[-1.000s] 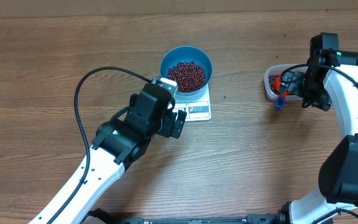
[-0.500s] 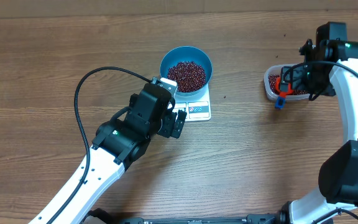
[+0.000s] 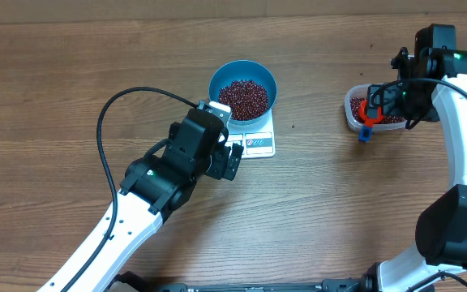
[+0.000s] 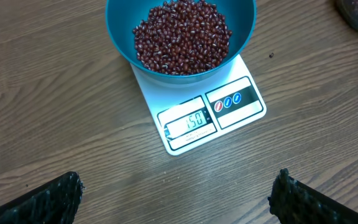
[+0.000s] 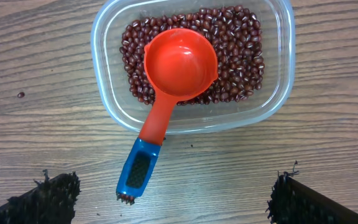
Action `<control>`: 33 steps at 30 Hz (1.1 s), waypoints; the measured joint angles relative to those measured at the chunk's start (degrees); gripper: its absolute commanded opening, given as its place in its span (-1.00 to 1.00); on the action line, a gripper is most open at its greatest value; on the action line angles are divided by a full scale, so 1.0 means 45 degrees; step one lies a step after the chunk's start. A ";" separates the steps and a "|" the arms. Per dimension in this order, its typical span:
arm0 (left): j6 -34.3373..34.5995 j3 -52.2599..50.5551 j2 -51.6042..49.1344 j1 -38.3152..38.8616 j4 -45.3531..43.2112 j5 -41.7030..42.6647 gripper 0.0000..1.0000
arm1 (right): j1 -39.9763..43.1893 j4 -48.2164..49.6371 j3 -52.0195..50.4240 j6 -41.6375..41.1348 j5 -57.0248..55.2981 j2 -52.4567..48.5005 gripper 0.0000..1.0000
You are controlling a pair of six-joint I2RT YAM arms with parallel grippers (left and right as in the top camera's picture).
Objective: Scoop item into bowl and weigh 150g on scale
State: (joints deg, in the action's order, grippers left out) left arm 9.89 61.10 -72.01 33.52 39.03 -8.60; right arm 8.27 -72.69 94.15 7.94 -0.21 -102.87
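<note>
Round blue plastic bowl (image 4: 120,25) of small maroon beans (image 4: 182,34) stands on the flat white digital scale (image 4: 235,118), mid-tabletop, display reading 150. Left gripper (image 4: 176,199) and right gripper (image 5: 173,196) both gape empty. A nudge from the nearby left one could upset the reading or spill beans.

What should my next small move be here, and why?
Probably just lift the right tool up and away, and add nothing more. The scale reads 150 under the blue bowl of beans. The red scoop lies empty in the clear tub, free of the open tool, so the weighing looks done.
</note>
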 measured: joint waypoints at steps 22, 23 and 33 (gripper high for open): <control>0.0000 0.0000 0.0000 0.0000 0.0005 0.0000 1.00 | 0.0000 0.0559 0.0000 0.0005 0.0000 0.0000 1.00; 0.0000 0.0000 0.0000 0.0000 0.0000 0.0000 0.99 | 0.0000 0.0563 0.0000 0.0010 0.0005 0.0000 1.00; 0.0000 0.0000 0.0000 0.0000 0.0000 0.0000 0.99 | 0.0000 0.0568 0.0000 0.0010 0.0000 0.0000 1.00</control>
State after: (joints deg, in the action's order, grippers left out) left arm 9.89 61.10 -72.01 33.52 39.03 -8.60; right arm 8.27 -70.13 94.15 7.99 -0.21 -102.87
